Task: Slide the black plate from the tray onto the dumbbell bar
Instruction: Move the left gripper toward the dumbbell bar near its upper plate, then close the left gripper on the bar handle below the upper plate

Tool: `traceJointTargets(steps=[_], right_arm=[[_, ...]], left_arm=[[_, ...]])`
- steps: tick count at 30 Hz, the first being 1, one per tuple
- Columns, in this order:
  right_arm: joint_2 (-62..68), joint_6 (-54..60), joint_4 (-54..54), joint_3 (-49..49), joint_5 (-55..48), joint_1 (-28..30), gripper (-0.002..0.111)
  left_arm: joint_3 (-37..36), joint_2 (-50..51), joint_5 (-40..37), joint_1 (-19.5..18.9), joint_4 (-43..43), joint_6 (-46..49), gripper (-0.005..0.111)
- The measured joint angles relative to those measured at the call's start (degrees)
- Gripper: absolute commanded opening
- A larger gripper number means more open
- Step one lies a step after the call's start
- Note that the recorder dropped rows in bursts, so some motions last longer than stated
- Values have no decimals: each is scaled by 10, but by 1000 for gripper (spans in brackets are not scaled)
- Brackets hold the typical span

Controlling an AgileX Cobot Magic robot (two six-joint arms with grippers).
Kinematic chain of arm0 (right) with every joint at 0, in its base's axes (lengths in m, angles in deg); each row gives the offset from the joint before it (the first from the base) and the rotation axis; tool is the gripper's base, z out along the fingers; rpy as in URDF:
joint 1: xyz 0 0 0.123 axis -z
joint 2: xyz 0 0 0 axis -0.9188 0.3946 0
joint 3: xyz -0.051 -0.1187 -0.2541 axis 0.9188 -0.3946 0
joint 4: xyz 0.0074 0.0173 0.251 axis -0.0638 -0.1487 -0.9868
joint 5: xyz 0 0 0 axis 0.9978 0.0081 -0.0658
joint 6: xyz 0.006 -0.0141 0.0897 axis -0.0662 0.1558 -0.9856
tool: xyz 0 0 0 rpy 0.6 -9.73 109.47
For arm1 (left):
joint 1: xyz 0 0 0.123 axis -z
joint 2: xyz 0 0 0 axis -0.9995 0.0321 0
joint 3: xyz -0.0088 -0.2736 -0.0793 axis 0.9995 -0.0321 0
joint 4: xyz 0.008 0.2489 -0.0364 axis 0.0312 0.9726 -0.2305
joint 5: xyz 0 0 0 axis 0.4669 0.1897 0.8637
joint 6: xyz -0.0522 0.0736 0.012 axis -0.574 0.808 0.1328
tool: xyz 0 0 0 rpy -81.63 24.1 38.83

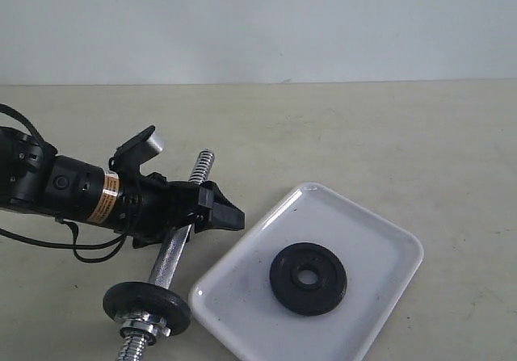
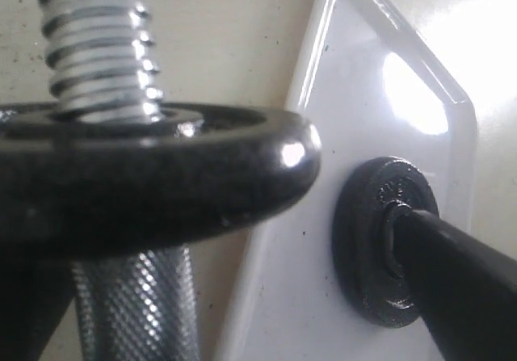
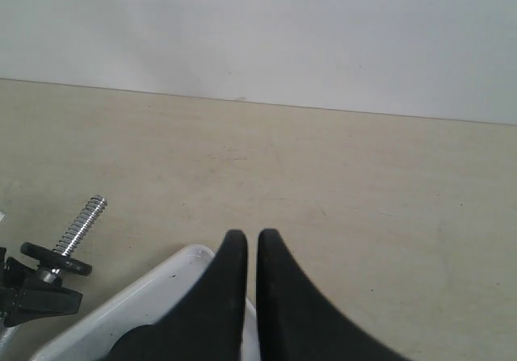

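Note:
The black plate [image 1: 308,278] lies flat in the white tray [image 1: 380,240], hole up. To the tray's left the chrome dumbbell bar [image 1: 172,256] lies on the table, its far threaded end [image 1: 204,165] without a nut. My left gripper [image 1: 220,207] is open over the bar's middle. In the left wrist view the knurled bar [image 2: 137,304] rises between the jaws. One black finger [image 2: 460,288] stands well off the bar and crosses the plate [image 2: 367,248]. My right gripper [image 3: 252,236] is shut on nothing, above the tray's corner [image 3: 174,268]. It is out of the exterior view.
Another black disc [image 1: 145,300] sits on the bar's near end, with a silver nut [image 1: 144,325] and thread beyond it. A third, at the far end, looms large in the left wrist view [image 2: 145,175]. A pale wall [image 1: 258,22] bounds the beige table [image 1: 388,135] at the back.

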Motion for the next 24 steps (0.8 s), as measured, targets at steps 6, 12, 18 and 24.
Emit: traceJointTargets(steps=[6,12,18,24], right_arm=[[0,0,0,0,0,0,3],[0,0,0,0,0,0,3],[0,1,0,0,0,0,3],[0,1,0,0,0,0,3]], left_arm=[[0,2,9,0,0,0,107],[0,2,13,0,0,0,107],[0,3,15,0,-1,10,107],[-1,6,36,0,-1,15,107]])
